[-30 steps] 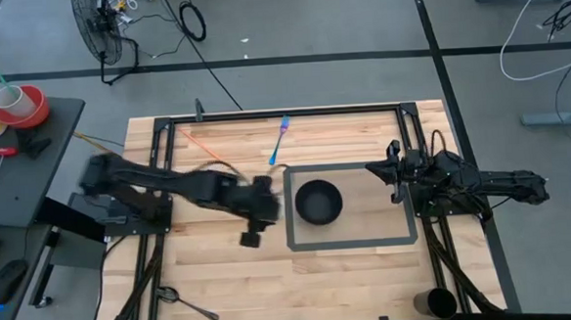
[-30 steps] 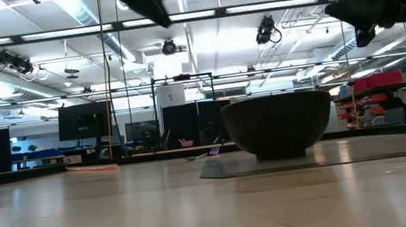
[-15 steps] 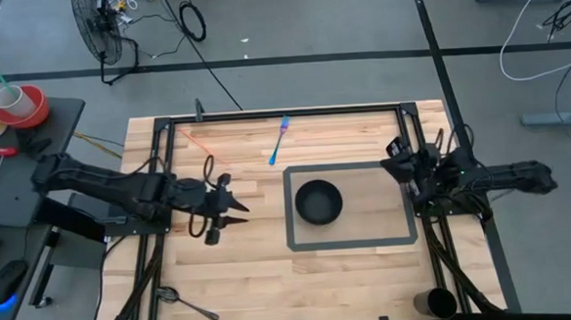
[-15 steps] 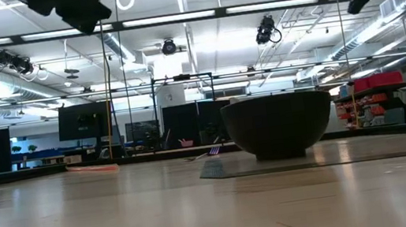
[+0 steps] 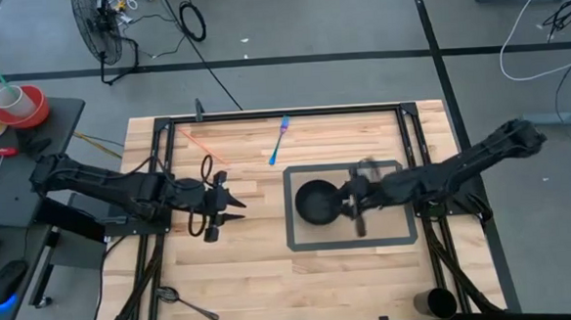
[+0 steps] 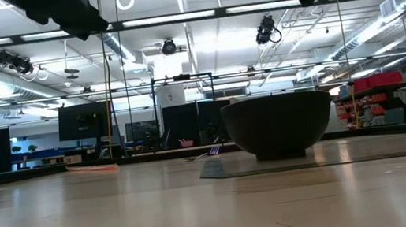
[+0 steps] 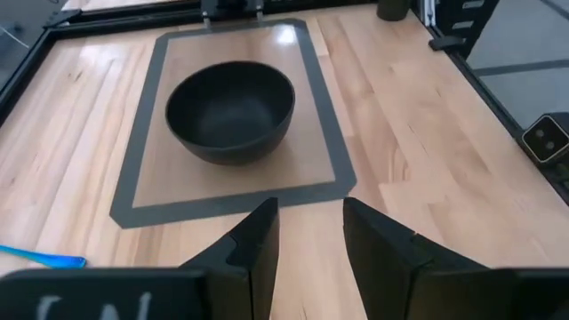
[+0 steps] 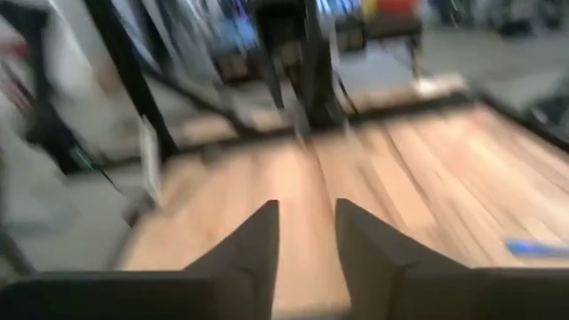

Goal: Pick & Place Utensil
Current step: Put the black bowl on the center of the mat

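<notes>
A dark bowl [image 5: 318, 201] sits on the wooden worktop [image 5: 272, 268] inside a grey-bordered rectangular mat [image 5: 399, 240], and everything else can be placed from it. The blue utensil [image 5: 279, 141] lies flat on the bare wood beyond the mat's far edge, well apart from the bowl and touched by neither arm; a thin orange stick [image 5: 198, 143] lies farther off on the same side. The right end effector [image 5: 351, 202] hangs just beside the bowl's rim, above the mat, its arm stretched in from the right edge; in its own wrist view its two fingers [image 8: 253, 253] stand a narrow gap apart with nothing between them. The left end effector [image 5: 237, 203] hovers above the wood on the opposite side of the bowl, clear of the mat, its fingers [image 7: 249, 253] parted by a modest gap and holding nothing, pointing toward the bowl.
</notes>
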### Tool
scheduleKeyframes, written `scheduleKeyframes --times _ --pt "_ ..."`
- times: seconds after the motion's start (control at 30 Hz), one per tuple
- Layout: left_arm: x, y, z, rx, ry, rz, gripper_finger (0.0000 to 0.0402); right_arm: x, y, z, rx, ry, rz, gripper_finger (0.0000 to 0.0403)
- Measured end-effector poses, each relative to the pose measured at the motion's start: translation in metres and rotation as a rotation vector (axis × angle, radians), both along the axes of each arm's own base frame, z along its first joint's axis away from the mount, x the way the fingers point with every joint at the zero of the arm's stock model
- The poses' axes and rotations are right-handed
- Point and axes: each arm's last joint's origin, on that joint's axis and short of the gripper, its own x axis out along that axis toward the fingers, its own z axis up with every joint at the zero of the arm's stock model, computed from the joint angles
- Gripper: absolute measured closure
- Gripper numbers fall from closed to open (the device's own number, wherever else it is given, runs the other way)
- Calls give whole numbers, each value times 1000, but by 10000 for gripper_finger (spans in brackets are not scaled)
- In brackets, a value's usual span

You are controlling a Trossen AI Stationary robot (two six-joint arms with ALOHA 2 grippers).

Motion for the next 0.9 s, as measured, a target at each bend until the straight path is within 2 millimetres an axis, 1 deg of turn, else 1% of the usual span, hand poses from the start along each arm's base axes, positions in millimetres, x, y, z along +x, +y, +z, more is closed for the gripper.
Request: scheduleKeyframes --times 0.07,0.17,0.23,0.3,0.4,0.57,0.67,0.9 --pt "0 0 -1 2 10 0 271 14 12 4 -60 116 -20 263" --pt "0 0 -1 3 13 0 271 32 27 3 -133 285 -14 248" --pt "0 0 -1 4 13 0 271 42 34 -1 -158 394 -4 245" --pt "0 0 -2 4 14 -1 271 51 38 -11 -182 503 3 245" --pt "0 0 -2 4 14 0 271 60 38 -33 -200 632 5 245" --pt "0 0 -2 3 14 0 271 70 33 -61 -167 762 15 245" --pt "0 0 -2 4 14 -1 271 74 30 -69 -164 794 16 248" --pt "1 0 0 1 1 -1 271 78 26 -80 -174 846 21 261"
